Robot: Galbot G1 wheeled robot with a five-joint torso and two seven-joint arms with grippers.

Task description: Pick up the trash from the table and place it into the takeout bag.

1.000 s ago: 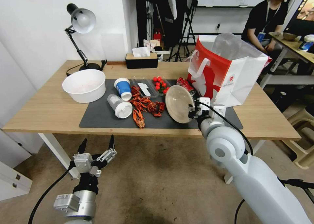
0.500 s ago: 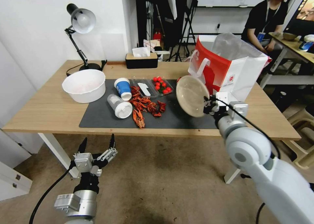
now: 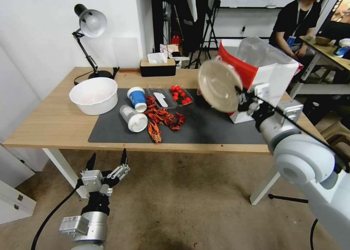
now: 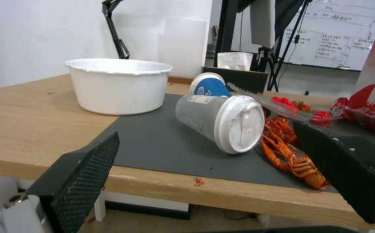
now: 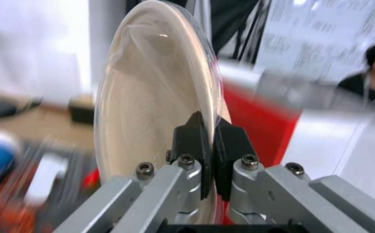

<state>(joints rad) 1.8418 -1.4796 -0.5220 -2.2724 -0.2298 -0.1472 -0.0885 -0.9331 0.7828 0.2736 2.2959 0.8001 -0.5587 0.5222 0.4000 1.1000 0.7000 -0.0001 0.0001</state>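
My right gripper is shut on the rim of the beige paper bowl, holding it on edge in the air against the near red side of the takeout bag. The right wrist view shows the fingers pinching the bowl with the bag behind. On the dark mat lie the blue-and-white paper cup and the clear plastic cup, white lid forward. The red can lies by the bag. My left gripper is held open in front of the table's front edge.
A big white bowl stands at the mat's left end, with a desk lamp behind it. A tissue box sits at the back edge. Red crayfish shells and a clear tray of cherry tomatoes lie mid-mat.
My right arm has carried the bowl up off the mat and to the right, from table height to the bag's upper edge. The left arm has stayed put.
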